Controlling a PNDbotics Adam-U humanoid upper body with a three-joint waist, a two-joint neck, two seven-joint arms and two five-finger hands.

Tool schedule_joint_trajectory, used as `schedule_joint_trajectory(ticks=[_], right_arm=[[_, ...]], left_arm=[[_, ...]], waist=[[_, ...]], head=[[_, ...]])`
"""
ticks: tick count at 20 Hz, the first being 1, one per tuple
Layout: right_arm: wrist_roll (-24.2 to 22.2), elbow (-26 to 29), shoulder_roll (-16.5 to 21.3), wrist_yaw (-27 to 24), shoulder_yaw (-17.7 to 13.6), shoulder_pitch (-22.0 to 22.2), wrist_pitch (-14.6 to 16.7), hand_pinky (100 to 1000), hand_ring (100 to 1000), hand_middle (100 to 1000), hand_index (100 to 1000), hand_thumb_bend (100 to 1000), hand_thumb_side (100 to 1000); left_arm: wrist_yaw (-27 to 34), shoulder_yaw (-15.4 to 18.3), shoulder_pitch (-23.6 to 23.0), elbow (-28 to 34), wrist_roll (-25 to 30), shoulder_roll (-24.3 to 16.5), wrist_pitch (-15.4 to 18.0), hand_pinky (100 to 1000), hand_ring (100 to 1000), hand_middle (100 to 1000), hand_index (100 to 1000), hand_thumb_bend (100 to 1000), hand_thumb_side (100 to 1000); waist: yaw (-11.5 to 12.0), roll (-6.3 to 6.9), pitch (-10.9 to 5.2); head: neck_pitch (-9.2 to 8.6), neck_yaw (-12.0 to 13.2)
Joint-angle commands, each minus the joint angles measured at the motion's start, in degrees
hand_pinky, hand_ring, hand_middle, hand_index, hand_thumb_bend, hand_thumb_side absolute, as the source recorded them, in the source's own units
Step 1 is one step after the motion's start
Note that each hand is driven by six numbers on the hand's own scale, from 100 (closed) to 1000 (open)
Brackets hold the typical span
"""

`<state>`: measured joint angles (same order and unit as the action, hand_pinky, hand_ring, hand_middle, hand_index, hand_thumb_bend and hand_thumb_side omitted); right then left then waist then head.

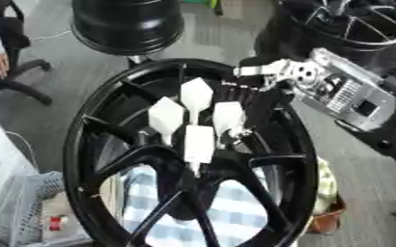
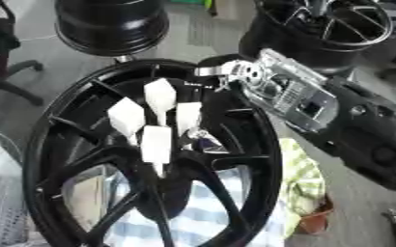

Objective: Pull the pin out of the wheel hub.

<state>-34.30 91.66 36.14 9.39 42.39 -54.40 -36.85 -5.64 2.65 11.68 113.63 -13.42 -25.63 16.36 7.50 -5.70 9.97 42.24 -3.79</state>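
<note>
Wheels count three in your view: one big black wheel hub (image 1: pixel 184 154) fills the middle, standing nearly face-on to you, and two more black rims sit on the floor behind it, one (image 1: pixel 127 24) above its upper left edge, one with silver spokes (image 1: pixel 353 21) above its upper right.

Taking the big hub as your landmark: its spokes fan out from a centre slightly below the middle of the frame. Through the gaps in its lower half you see a blue-and-white checked cloth (image 1: pixel 235 212), and past its right rim a yellowish cloth (image 2: pixel 303 178) beside a small brown pot (image 1: pixel 328 219). Off its lower left rim stands a pale mesh basket (image 1: pixel 24 207) with a small red-marked item inside that I cannot identify.

Your right hand (image 1: pixel 273 72) comes in from the upper right, black forearm (image 1: pixel 345 91) slanting down to the hub's upper right rim. Its fingers lie at the rim, but whether they are curled or straight cannot be told. Your left hand is out of view.

Pins count four: white, paddle-shaped pins (image 1: pixel 198 142) clustered just above the hub's centre. Each has its broad head upward and its narrow stem downward, long axes roughly vertical and converging toward the centre. All four are seated in the hub; none is touched by your hand.
</note>
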Motion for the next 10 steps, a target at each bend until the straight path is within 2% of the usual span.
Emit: schedule_joint_trajectory(ticks=[1, 3, 6, 10], right_arm=[[-2.2, -0.2, 0.6, -0.3, -0.9, -0.8, -2.1, 766, 681, 599, 696, 562, 138], [-2.0, -0.3, 0.6, -0.4, -0.9, -0.7, -2.0, 766, 674, 591, 688, 513, 100], [-1.9, -0.4, 0.7, -0.5, -1.0, -0.7, -2.0, 764, 650, 566, 668, 424, 100], [-2.1, -0.2, 0.6, -0.9, -1.2, -0.7, -2.0, 755, 631, 548, 655, 376, 100]], left_arm=[[-0.1, 0.2, 0.6, 1.0, 0.1, -0.8, 0.1, 771, 784, 694, 894, 194, 570], [-0.1, 0.2, 0.5, 1.0, 0.1, -0.7, 0.1, 771, 785, 694, 894, 193, 570], [-0.1, 0.2, 0.5, 1.0, 0.0, -0.7, 0.0, 771, 785, 694, 894, 191, 570], [-0.1, 0.2, 0.5, 1.0, 0.1, -0.7, 0.0, 771, 785, 694, 894, 188, 570]], waist=[[0.1, 0.41, -0.6], [0.1, 0.4, -0.59], [0.0, 0.42, -0.59], [0.0, 0.47, -0.58]], head=[[-0.53, -0.1], [-0.53, -0.1], [-0.53, -0.1], [-0.66, -0.2]])
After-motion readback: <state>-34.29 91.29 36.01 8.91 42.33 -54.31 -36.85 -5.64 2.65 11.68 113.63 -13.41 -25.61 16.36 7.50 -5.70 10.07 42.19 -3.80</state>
